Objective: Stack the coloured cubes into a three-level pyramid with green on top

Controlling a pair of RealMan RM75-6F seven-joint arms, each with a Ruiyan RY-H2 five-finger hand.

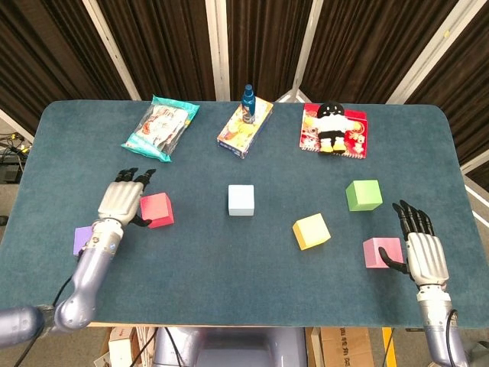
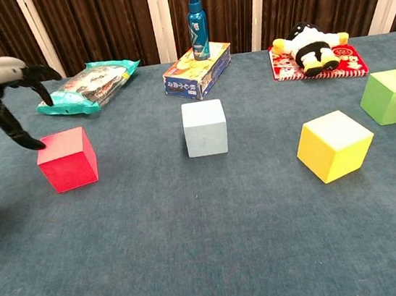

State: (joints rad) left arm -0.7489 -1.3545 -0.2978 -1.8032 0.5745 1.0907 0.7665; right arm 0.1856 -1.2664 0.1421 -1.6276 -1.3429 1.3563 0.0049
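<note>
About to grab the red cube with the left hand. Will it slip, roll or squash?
The red cube sits flat on its face, so it should slide rather than roll if the left hand nudges it. Its matte, foam-like look suggests it is light and grippy, perhaps slightly squashy. The table's carpet-like cover likely resists sliding.
</note>
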